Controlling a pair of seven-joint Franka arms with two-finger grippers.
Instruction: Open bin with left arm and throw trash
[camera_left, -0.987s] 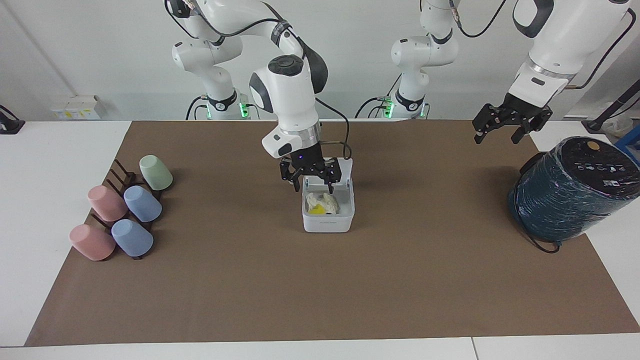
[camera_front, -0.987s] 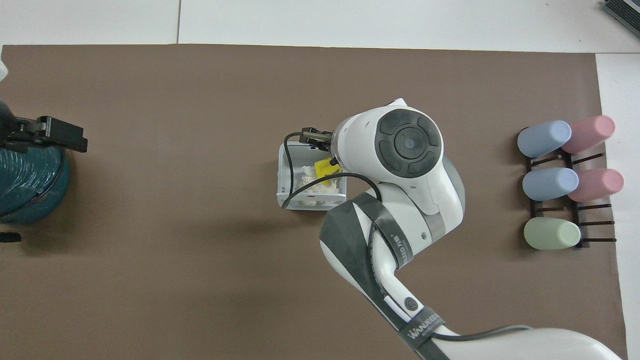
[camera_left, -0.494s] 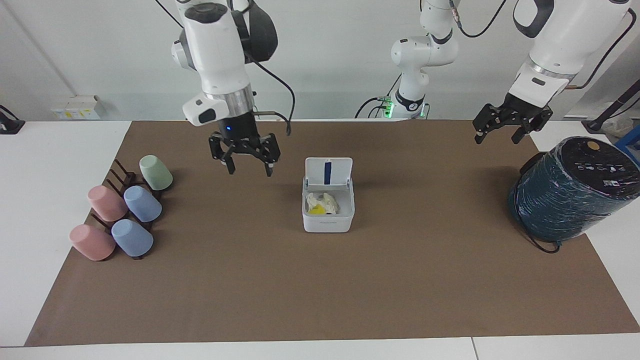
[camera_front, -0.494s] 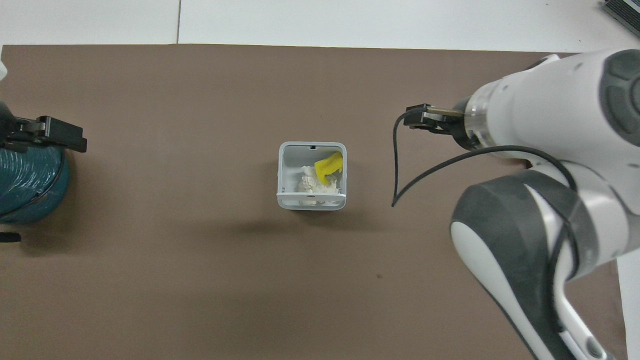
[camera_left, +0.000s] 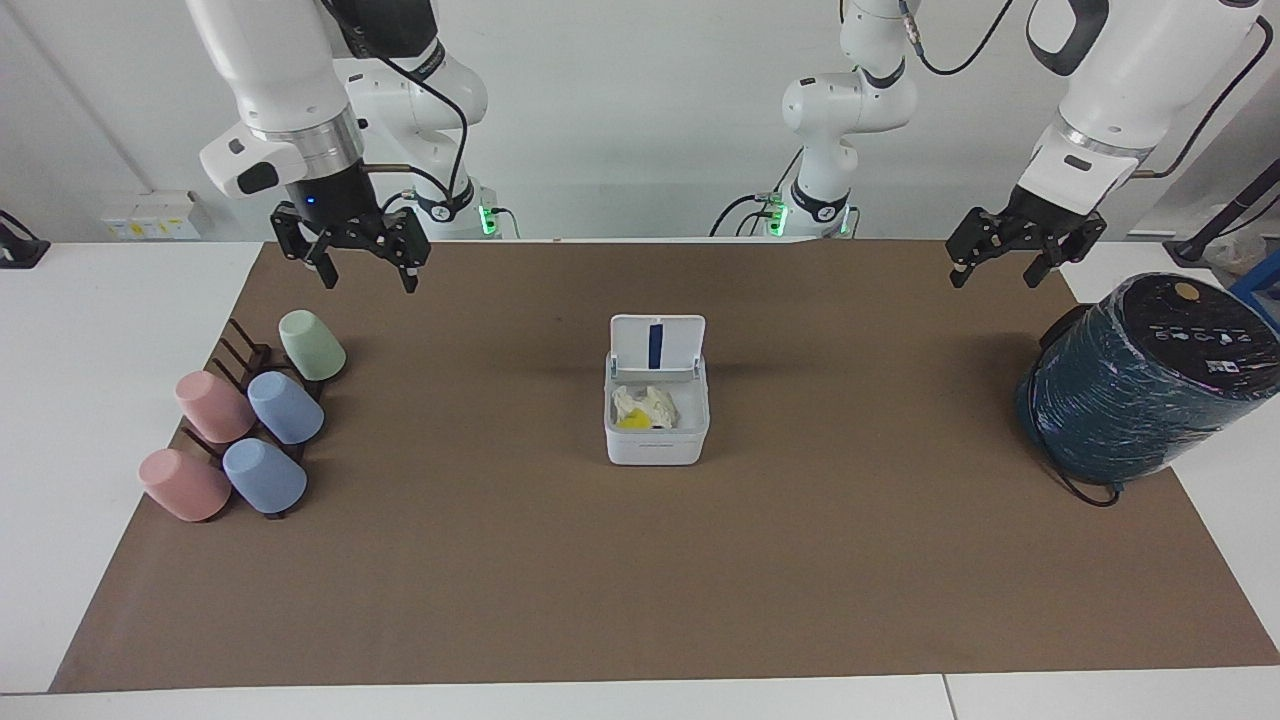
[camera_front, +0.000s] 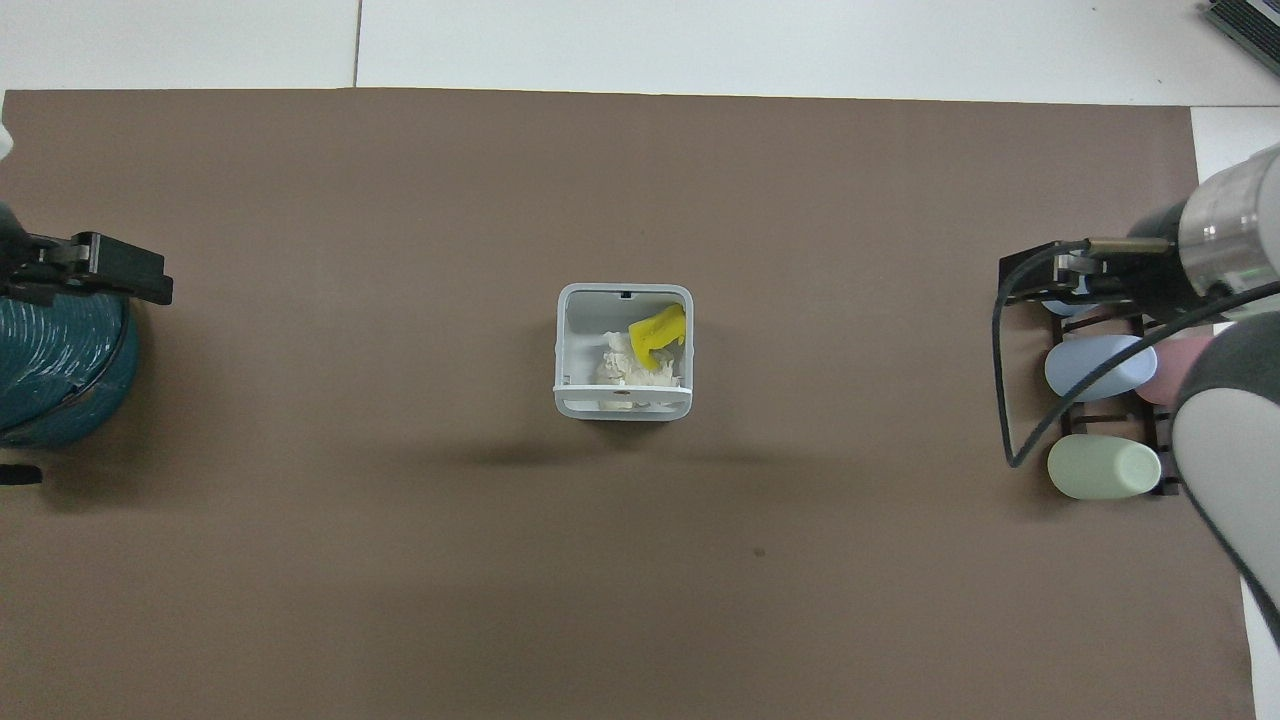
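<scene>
Facing view: the right gripper (camera_left: 364, 278) has swung well away from the bin (camera_left: 656, 440), out toward its own arm's end of the table. It now hangs in the air over the mat's (camera_left: 640, 560) edge by the cup rack (camera_left: 245, 372), fingers (camera_left: 408, 281) spread wide and empty. A second ago those same fingers were down at the bin's mouth, and half a second ago they were midway between bin and cups. The bin has not shifted; it sits mid-mat, far from both pairs of fingers, its lid (camera_left: 656, 344) standing upright on the side nearer the robots with a blue strip down its inner face. The trash (camera_left: 646, 408) lies inside, white paper wads with the yellow chunk (camera_front: 657, 332) resting on them at the side farther from the robots, unchanged. The left gripper (camera_left: 1002, 273) has stayed where it was, raised over the mat next to the teal cylinder (camera_left: 1140, 380), its fingers apart with nothing between them; that arm waits. From overhead, the right wrist now covers part of the cups (camera_front: 1100, 366), where earlier it hid the bin.
</scene>
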